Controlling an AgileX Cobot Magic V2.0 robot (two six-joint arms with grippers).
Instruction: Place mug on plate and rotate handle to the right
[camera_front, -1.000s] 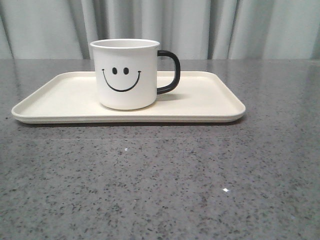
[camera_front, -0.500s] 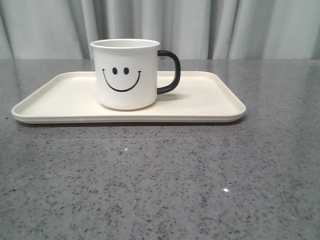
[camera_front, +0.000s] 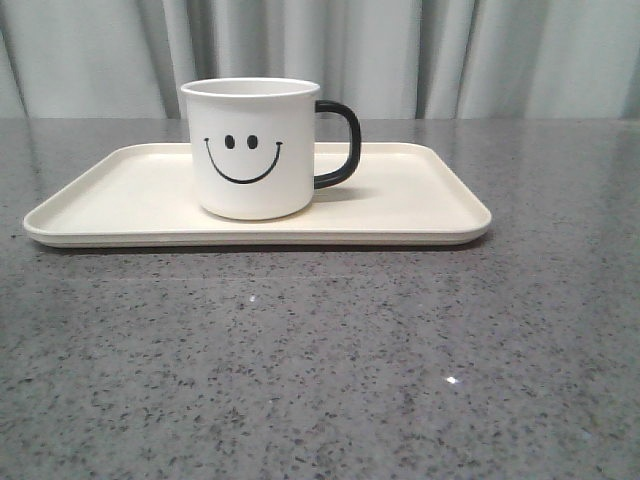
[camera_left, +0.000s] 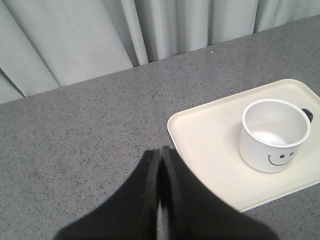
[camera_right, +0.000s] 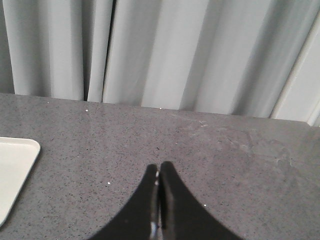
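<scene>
White mug (camera_front: 251, 150), cylindrical, straight-walled with a slightly rounded base edge, stands upright on the plate (camera_front: 420, 205). Printed on the side toward the front camera: a black smiley, two oval eyes over a wide curved mouth. Handle (camera_front: 340, 145) is a glossy black C-shaped loop, projecting from the mug's right side as seen in the front view, both ends joined to the wall. Interior of the mug, seen from the left wrist view (camera_left: 275, 135), is plain white and holds nothing visible; only a sliver of the handle (camera_left: 307, 114) shows past the rim there. Plate is a cream-white rectangular tray, rounded corners, low raised rim, much wider than the mug; mug sits left of the plate's centre, nearer its near long edge than its far one. Plate lies flat on a grey speckled stone-look tabletop (camera_front: 320, 370), with pale pleated curtains (camera_front: 500, 55) behind the table's far edge. Left gripper (camera_left: 160, 156): black fingers pressed together at the tips, nothing between them, held over bare tabletop just beside the plate's corner (camera_left: 200, 135), apart from the mug. Right gripper (camera_right: 158, 172): fingers likewise closed tip to tip, empty, over bare tabletop; only one corner of the plate (camera_right: 15, 165) enters that view, well apart from the fingers.
</scene>
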